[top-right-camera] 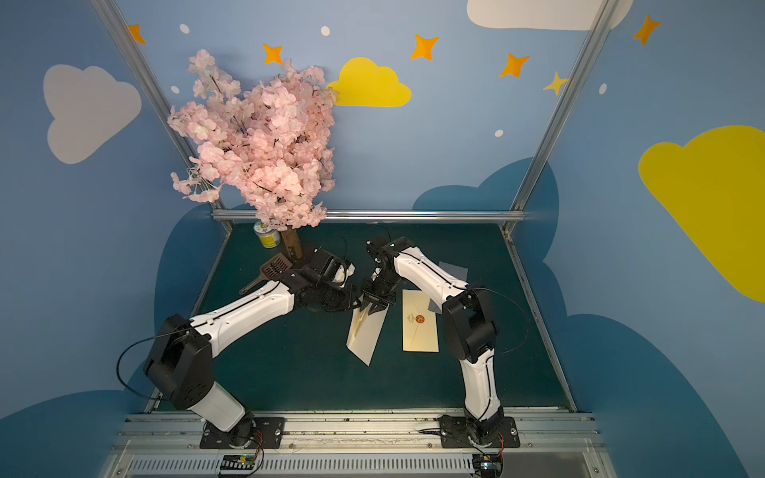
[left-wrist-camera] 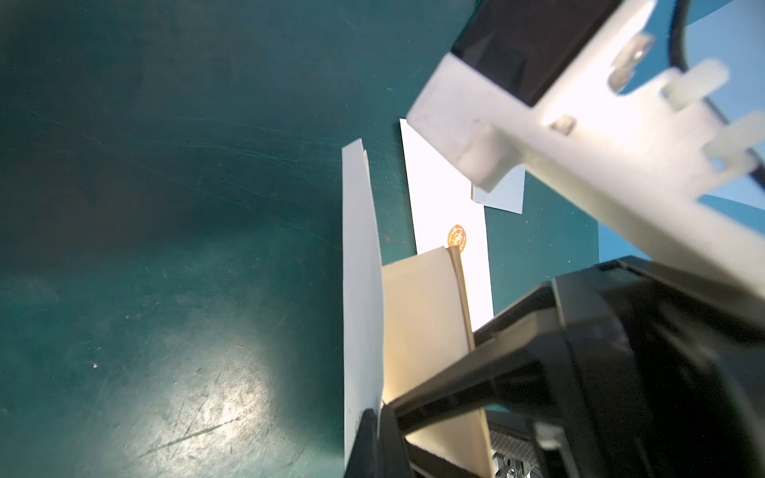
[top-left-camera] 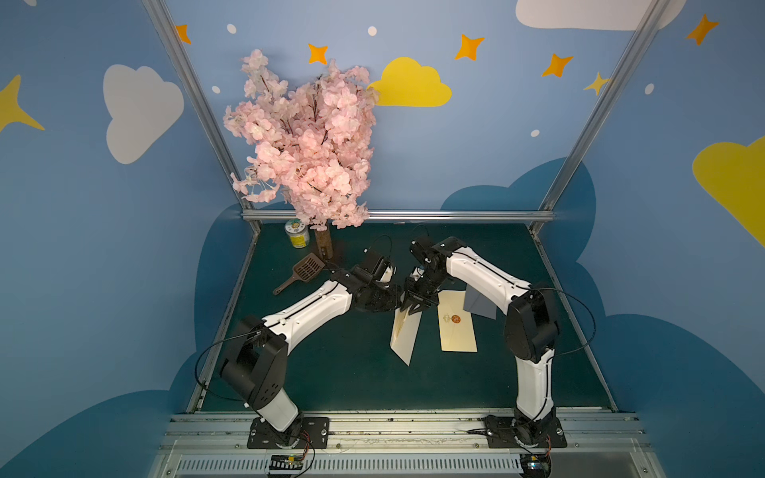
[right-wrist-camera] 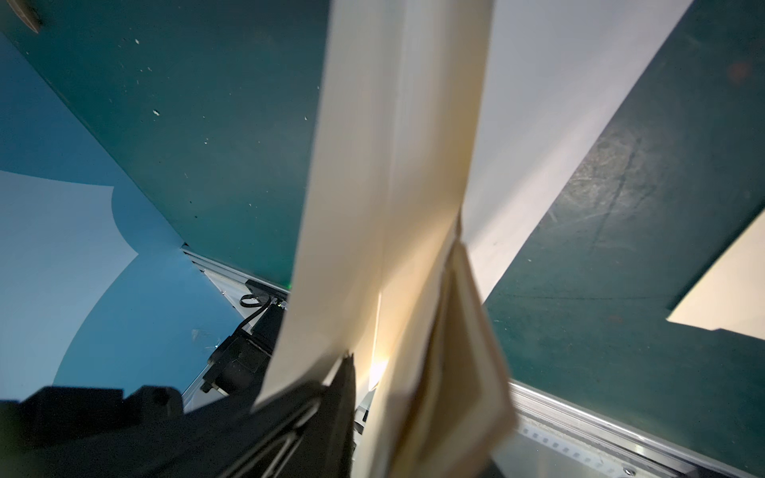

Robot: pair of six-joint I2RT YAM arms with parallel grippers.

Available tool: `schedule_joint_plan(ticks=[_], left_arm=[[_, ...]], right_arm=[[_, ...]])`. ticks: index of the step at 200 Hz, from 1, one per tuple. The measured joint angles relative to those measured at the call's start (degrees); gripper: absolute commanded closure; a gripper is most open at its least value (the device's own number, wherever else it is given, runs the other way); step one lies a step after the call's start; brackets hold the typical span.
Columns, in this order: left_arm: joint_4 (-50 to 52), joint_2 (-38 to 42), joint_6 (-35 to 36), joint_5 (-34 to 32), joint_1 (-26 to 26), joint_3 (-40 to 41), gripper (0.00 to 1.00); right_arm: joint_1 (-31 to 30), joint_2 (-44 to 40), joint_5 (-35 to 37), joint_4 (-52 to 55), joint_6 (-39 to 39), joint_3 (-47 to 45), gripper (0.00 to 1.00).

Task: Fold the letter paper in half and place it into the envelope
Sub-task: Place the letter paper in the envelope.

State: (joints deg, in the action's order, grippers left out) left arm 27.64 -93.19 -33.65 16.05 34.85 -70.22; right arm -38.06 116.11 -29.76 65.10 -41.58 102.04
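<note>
Nearest you, over the bare green table [top-left-camera: 331,372], the envelope [top-left-camera: 403,337] hangs lifted and tilted. Its lower corner is close to the mat, but you cannot tell whether it touches. The upper end is pinched in your left gripper [left-wrist-camera: 377,422], whose jaws are fully closed on one wall of it. Just beside that, your right gripper [top-left-camera: 417,305] stands part-way open. Its fingers straddle a shorter cream panel with a thick layered edge, which I take to be the folded letter paper [left-wrist-camera: 422,323], lying against the envelope's inner face. These views do not show whether the fingers touch it. I judge the fold done and the insertion in hand, not yet at the let-go. The next move calls for closing the right gripper again on the paper at the mouth, while the left holds firm. Then check how deep the letter sits. Beyond, a sealed envelope [top-left-camera: 457,335] lies flat with a grey sheet [top-left-camera: 480,304] by its far corner. A scoop [top-left-camera: 308,267], can [top-left-camera: 297,234] and blossom tree [top-left-camera: 306,136] stand far left, well apart.
</note>
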Motion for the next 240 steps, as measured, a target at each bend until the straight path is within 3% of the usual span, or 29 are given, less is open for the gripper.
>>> schedule_joint_plan(ticks=[38,84,119,240], left_arm=[[0.1,0.0,0.0,0.2,0.0,0.0,0.97],[-0.1,-0.4,0.2,0.5,0.0,0.0,0.97],[-0.3,-0.8,0.3,1.2,0.2,0.0,0.97],[-0.7,-0.8,0.4,1.5,0.2,0.0,0.97]], right_arm=[[0.0,-0.7,0.2,0.7,0.0,0.0,0.68],[-0.4,-2.8,-2.1,1.2,0.1,0.0,0.71],[-0.4,-2.9,-3.0,0.6,0.0,0.0,1.00],[-0.4,1.1,-2.5,-2.3,-0.2,-2.2,1.00]])
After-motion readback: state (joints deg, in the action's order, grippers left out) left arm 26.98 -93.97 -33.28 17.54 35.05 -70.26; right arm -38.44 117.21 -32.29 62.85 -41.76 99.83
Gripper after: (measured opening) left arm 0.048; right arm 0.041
